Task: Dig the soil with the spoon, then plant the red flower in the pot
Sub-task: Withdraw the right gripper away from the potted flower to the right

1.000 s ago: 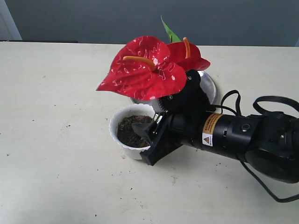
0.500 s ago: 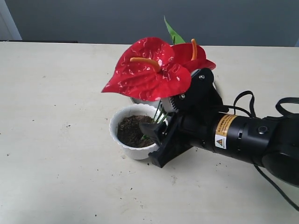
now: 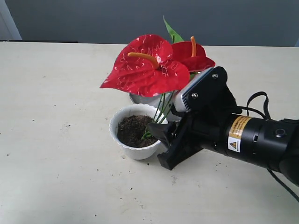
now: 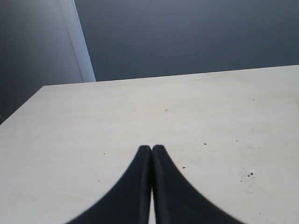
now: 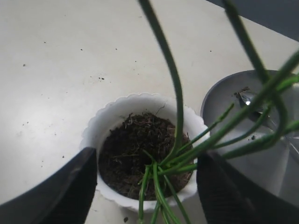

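Observation:
The red flower [image 3: 145,67] stands with its green stems [image 5: 176,93] stuck in the soil [image 5: 133,144] of the white pot [image 3: 117,123], blooms leaning over the rim. My right gripper [image 3: 159,145] is open beside the pot [image 5: 100,121]. Its black fingers [image 5: 70,186] stand wide apart on either side of the stems without touching them. A shiny bit of metal, apparently the spoon [image 5: 246,99], lies on the steel plate. My left gripper [image 4: 152,149] is shut on nothing over bare table, outside the exterior view.
The round steel plate [image 5: 261,158] sits just behind the pot, partly hidden by blooms and my right arm [image 3: 252,137]. Stray soil crumbs [image 3: 67,126] dot the table. A black cable trails behind the right arm.
My right arm has drawn back to the right, away from the pot. The flower has stayed with its stems in the soil, now a little more upright.

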You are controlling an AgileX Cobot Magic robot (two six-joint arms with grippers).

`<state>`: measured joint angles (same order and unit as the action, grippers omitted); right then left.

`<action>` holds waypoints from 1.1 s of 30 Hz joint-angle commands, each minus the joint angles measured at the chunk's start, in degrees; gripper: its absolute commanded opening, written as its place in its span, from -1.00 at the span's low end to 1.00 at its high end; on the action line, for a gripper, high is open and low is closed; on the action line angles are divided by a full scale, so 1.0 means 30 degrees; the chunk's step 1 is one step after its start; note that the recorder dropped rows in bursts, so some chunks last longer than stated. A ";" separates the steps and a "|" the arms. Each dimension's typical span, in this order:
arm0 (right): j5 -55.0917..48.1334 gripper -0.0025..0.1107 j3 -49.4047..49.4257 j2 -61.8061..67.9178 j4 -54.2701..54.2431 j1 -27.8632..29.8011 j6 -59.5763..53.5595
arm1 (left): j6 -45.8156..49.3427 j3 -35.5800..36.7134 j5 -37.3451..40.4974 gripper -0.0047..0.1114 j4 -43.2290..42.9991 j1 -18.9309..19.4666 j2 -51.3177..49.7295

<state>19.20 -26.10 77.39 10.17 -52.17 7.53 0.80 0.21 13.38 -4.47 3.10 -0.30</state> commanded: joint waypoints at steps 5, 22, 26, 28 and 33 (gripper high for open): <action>0.0387 0.10 0.1121 -0.1170 -0.0678 0.0014 -0.0022 | -0.0073 -0.0071 -0.0032 -0.91 0.0146 -0.0135 0.0101; 0.0255 0.08 0.4729 -0.6389 -0.3179 0.0014 0.0411 | -0.0073 -0.0071 -0.0032 -0.91 0.0146 -0.0135 0.0101; 0.0172 -0.15 0.6069 -0.8421 -0.3137 0.0014 0.2534 | -0.0073 -0.0071 -0.0032 -0.91 0.0146 -0.0135 0.0101; 0.0130 -0.32 0.6574 -0.9245 -0.3137 0.0014 0.3521 | -0.0073 -0.0071 -0.0032 -0.91 0.0146 -0.0135 0.0101; -0.1411 -0.77 0.7081 -1.0993 -0.3172 0.0014 0.5625 | -0.0073 -0.0071 -0.0032 -0.91 0.0146 -0.0135 0.0101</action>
<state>17.19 -5.36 46.66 0.88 -52.17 21.06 0.80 0.21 13.38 -4.47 3.10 -0.30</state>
